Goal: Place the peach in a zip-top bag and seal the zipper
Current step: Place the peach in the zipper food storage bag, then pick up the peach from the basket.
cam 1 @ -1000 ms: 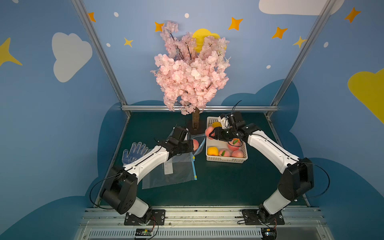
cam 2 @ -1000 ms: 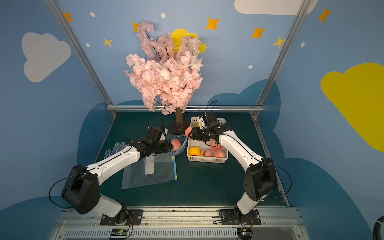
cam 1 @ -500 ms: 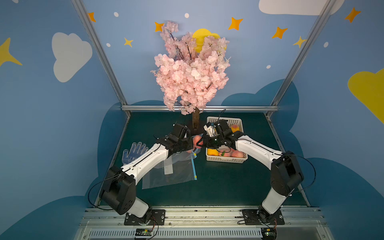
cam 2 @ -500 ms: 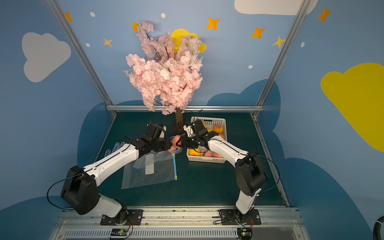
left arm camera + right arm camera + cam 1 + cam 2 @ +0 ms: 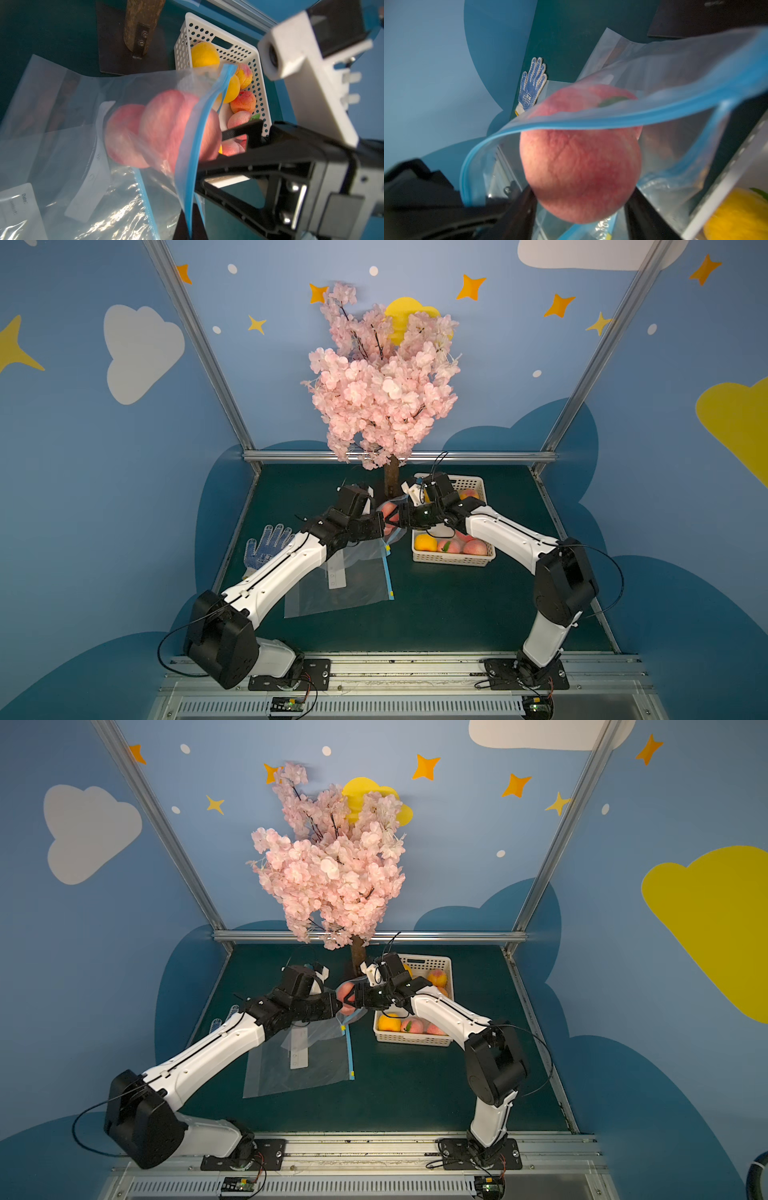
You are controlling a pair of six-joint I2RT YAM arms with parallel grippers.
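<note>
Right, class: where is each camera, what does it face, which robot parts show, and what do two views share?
Top view: high in front, looking down at the table; left arm, right arm whole.
Top view: alongside, same direction; same arms, basket.
Left wrist: on left arm, facing peach at zip-top bag mouth; right gripper shows.
Right wrist: on right arm, facing peach; own fingers flank it.
Wrist views share peach, blue zipper.

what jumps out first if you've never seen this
A big pink blossom tree stands at the back middle of the table. In front of it, the right gripper has a peach partway into the mouth of a clear bag that the left gripper holds up. A white fruit basket sits beside the trunk.
</note>
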